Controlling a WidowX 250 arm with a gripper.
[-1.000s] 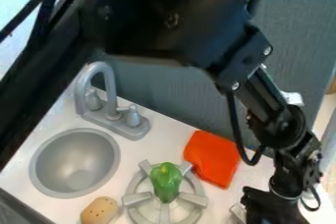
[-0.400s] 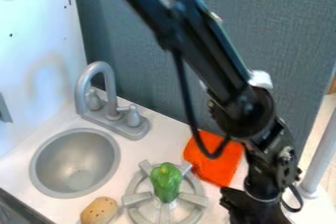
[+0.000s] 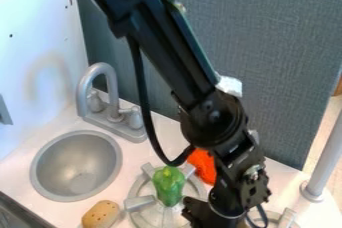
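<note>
The black gripper (image 3: 212, 216) hangs low over the right side of the stove burner, at the bottom of the camera view; its fingertips are cut off or hidden. Just left of it, a green pepper (image 3: 169, 186) sits on the grey burner (image 3: 139, 203). Behind the arm lies an orange cloth (image 3: 202, 164), partly covered by the wrist. A tan potato-like piece with dark specks (image 3: 101, 214) rests on the counter left of the burner.
A round grey sink (image 3: 75, 166) is on the left, with a grey faucet (image 3: 111, 89) behind it. Part of a second burner (image 3: 286, 219) shows at the lower right, near a grey post (image 3: 325, 156). A grey-blue panel (image 3: 267, 47) stands along the back.
The arm and gripper have moved left, from the right side toward the pepper, and now cover much of the orange cloth. The pepper and the tan piece have stayed put.
</note>
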